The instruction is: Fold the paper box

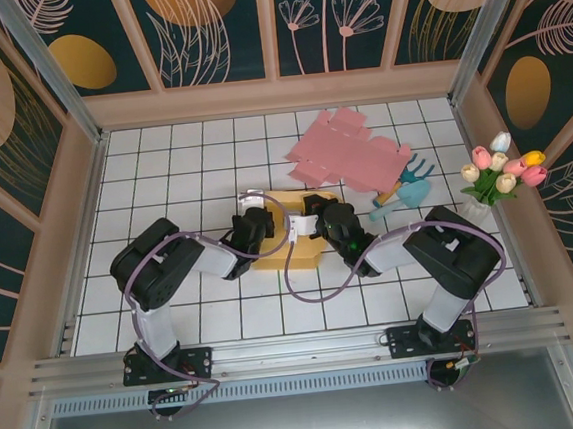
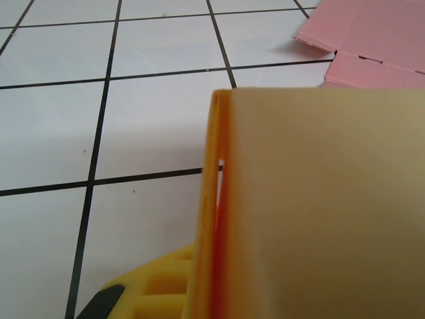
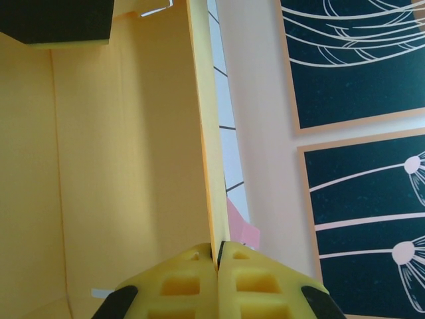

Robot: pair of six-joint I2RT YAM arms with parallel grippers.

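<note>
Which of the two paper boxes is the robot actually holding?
The yellow box, pinched by the left end effector and the right end effector; the pink box lies flat and untouched behind it.

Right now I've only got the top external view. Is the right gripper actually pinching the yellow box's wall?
Observer: Yes. On the right wrist view the right gripper is shut on a wall edge of the yellow box, with one finger on each side.
Operator: And the left one?
Observer: On the left wrist view the left gripper grips a wall that is folded double. One finger lies against one face, and the other is hidden behind the panel.
</note>
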